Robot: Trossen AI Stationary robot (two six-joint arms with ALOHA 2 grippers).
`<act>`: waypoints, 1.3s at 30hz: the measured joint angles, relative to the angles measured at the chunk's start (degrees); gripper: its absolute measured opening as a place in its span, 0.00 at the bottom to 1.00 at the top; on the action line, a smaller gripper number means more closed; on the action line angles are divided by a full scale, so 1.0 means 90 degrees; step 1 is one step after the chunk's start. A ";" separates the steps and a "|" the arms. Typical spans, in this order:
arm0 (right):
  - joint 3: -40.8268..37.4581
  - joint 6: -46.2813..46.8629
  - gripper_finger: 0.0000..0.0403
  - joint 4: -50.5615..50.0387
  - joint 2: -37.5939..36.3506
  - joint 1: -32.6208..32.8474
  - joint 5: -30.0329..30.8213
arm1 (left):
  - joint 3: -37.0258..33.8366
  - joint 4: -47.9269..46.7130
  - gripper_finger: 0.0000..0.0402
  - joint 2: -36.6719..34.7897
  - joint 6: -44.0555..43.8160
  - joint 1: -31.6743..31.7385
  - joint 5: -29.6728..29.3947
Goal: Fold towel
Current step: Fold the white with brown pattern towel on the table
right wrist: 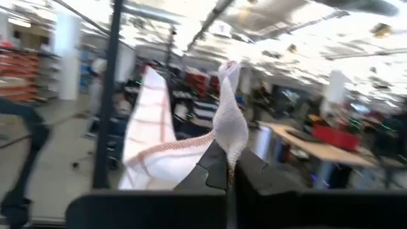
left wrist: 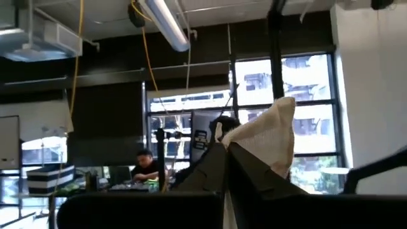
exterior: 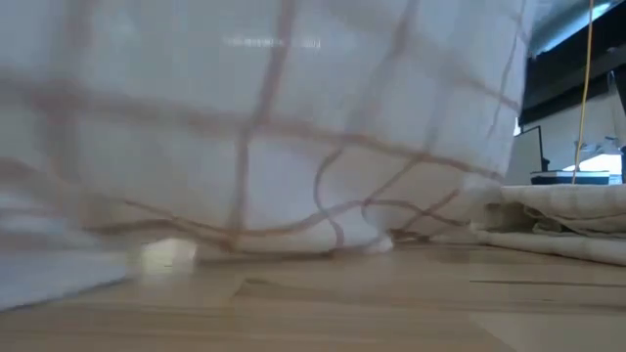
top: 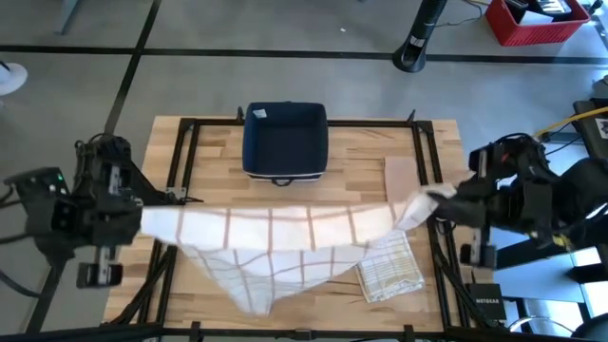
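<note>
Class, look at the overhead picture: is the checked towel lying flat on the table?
No: the checked towel hangs stretched between the left claw and right claw, sagging in the middle.

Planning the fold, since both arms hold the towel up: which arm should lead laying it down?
Neither clearly. The left gripper and right gripper each pinch an end of the towel, stretched level between them, so both probably lower together.
</note>
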 joint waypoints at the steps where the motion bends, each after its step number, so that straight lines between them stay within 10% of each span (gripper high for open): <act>1: 0.0069 -0.0002 0.01 -0.0049 0.0008 -0.0033 0.0167 | 0.0111 -0.0004 0.00 -0.0003 0.0164 0.0010 -0.0073; 13: 0.0133 0.0054 0.01 -0.0453 -0.0015 -0.1079 0.0947 | 0.0315 0.0015 0.00 -0.0370 0.1404 0.0381 -0.1133; 25: 0.0126 0.1783 0.01 -0.3293 -0.0006 -0.2548 0.0994 | 0.0305 -0.0450 0.00 -0.0566 0.1513 0.1133 -0.1432; 39: 0.0190 -0.0041 0.01 -0.0709 0.0057 -0.1915 0.0402 | 0.0310 -0.0434 0.00 -0.0651 0.0340 0.0679 -0.0326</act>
